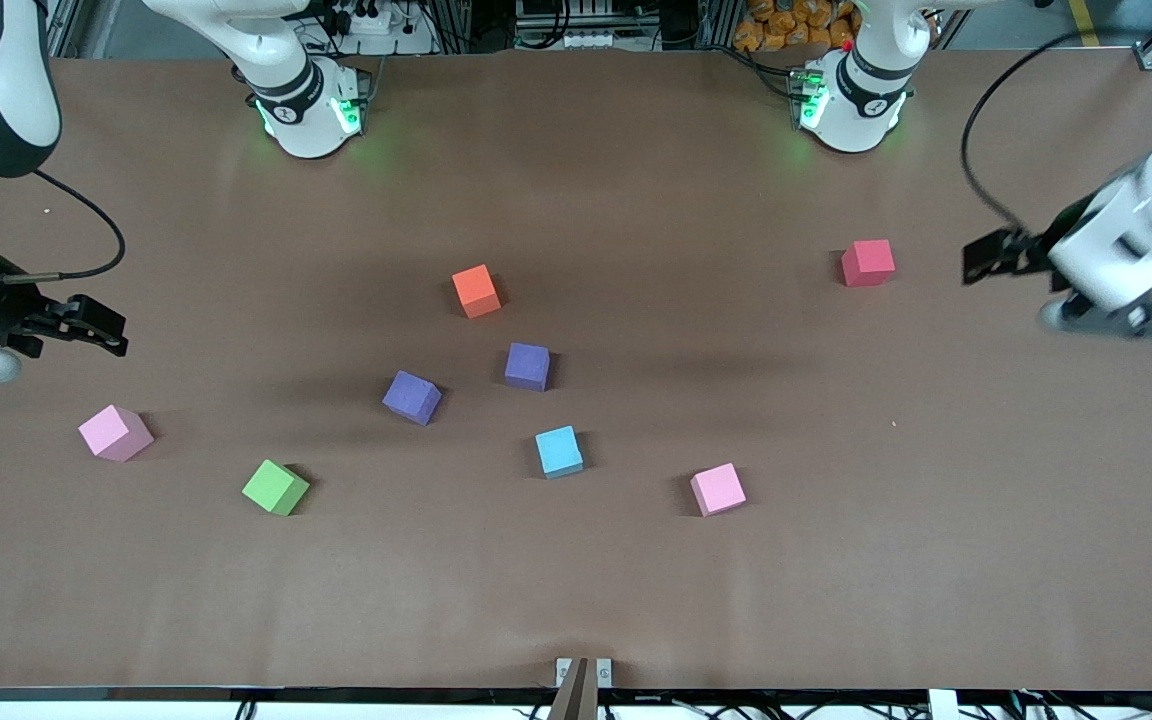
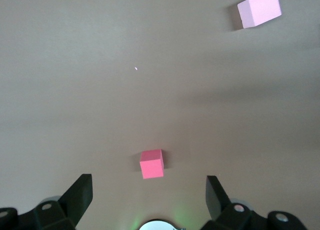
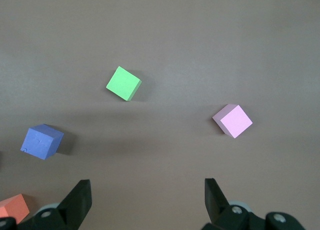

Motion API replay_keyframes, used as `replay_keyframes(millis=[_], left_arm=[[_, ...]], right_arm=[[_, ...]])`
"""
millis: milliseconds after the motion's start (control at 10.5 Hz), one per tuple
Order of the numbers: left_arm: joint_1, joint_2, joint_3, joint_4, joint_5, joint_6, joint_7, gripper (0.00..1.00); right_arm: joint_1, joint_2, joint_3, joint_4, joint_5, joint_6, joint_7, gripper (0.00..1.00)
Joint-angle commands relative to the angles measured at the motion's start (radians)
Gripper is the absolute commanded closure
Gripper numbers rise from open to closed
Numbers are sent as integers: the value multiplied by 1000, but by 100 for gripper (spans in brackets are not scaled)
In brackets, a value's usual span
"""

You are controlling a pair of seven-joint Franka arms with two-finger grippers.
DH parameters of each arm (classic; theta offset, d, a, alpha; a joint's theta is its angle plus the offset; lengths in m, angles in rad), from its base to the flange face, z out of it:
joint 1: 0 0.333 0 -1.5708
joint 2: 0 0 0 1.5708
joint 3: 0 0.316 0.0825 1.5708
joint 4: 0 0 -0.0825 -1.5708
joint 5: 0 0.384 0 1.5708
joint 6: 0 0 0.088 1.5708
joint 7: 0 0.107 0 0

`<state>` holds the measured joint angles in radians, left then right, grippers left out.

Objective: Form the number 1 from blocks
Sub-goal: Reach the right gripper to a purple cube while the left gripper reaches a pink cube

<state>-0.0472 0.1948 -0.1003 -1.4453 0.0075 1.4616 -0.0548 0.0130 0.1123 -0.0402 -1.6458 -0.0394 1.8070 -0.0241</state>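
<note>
A wide brown matte surface (image 1: 636,600) fills nearly the whole front view, its covering slightly wrinkled toward the edge nearest the front camera. Soft, even light falls from above and leaves faint blurred shadows across it. Two green glows (image 1: 366,130) tint the brown along its farthest edge. Past that edge stand metal frame rails (image 1: 466,25), tangled black cables (image 1: 376,20) and a heap of orange packets (image 1: 786,25). At the nearest edge a small metal bracket (image 1: 583,672) sits on a dark rim (image 1: 236,693).

Eight blocks (image 1: 528,366) scattered apart on the table, red block (image 1: 867,262) toward the left arm's end.
</note>
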Motion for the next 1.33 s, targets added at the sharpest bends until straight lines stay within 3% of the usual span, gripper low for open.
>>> replay_keyframes(millis=[0, 284, 664, 948, 1233], left_arm=[[-60, 110, -6, 22, 20, 72, -132, 0], [-135, 248, -2, 42, 19, 218, -360, 0], [-192, 395, -1, 69, 19, 422, -546, 0], [-241, 500, 7, 74, 22, 656, -692, 0], [-314, 587, 42, 74, 35, 849, -815, 0]], right_arm=[[1, 27, 3, -34, 16, 50, 103, 0], [11, 62, 3, -97, 26, 116, 263, 0], [27, 139, 3, -106, 108, 141, 384, 0], [85, 228, 2, -103, 176, 170, 533, 0], [184, 323, -1, -65, 176, 238, 538, 0]])
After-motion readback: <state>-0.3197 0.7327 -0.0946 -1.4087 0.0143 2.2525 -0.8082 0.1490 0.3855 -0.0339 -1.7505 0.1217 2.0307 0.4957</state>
